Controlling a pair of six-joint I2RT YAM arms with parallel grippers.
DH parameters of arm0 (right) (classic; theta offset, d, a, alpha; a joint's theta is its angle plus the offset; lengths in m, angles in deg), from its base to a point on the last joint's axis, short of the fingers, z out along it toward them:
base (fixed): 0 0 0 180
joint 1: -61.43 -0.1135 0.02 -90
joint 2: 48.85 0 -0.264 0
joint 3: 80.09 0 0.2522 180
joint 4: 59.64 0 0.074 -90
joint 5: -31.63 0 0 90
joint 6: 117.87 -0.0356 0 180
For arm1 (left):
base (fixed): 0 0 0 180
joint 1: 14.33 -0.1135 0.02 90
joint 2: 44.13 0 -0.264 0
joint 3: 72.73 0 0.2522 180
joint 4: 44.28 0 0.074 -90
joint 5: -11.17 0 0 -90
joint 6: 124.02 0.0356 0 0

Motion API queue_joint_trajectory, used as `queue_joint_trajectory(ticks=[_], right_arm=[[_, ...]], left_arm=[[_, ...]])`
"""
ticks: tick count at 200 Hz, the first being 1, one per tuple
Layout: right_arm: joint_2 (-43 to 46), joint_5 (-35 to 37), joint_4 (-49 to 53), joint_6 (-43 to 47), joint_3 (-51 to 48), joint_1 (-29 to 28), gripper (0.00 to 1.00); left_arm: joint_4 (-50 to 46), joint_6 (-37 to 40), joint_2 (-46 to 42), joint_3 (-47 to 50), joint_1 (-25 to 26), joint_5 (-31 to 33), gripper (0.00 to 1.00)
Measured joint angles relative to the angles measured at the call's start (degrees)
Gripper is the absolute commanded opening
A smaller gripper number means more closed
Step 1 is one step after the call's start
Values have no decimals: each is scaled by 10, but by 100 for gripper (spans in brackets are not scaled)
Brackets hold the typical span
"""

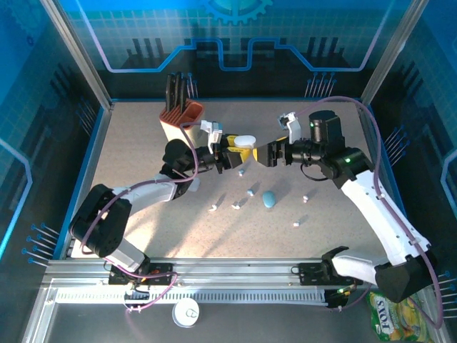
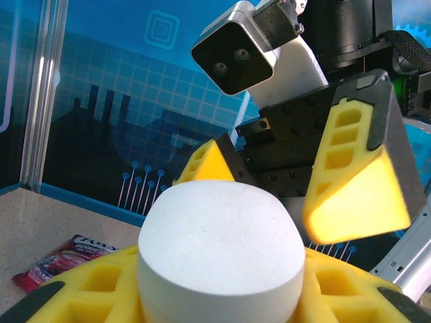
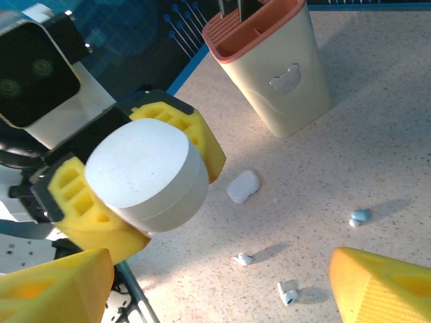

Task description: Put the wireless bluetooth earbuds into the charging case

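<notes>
Fingers of the left gripper [image 1: 241, 146] clamp the smooth charging case [image 3: 145, 175] aloft; the right gripper [image 1: 268, 153], fingers spread just beside it, could nudge it loose onto the bench [image 1: 143, 229].

From my left wrist cam, the left gripper [image 2: 219, 299] has its yellow foam fingers [image 2: 87, 289] pressed on both sides of the white charging case [image 2: 219, 242]. Just behind it the right gripper [image 2: 283, 175] faces me, pads [image 2: 357, 182] spread apart, with its camera box [image 2: 236, 57] above. A red snack packet [image 2: 64, 259] lies on the table [image 2: 40, 215], lower left.
</notes>
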Motion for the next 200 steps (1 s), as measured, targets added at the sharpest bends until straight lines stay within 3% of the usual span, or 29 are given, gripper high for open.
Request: queue_joint_trajectory(ticks=[36, 200], right_arm=[[-10, 25, -2, 1, 1, -2, 80], [-49, 7, 3, -30, 23, -2, 79]], left_arm=[[0, 2, 0, 0, 0, -3, 33], [-26, 52, -17, 24, -4, 28, 33]])
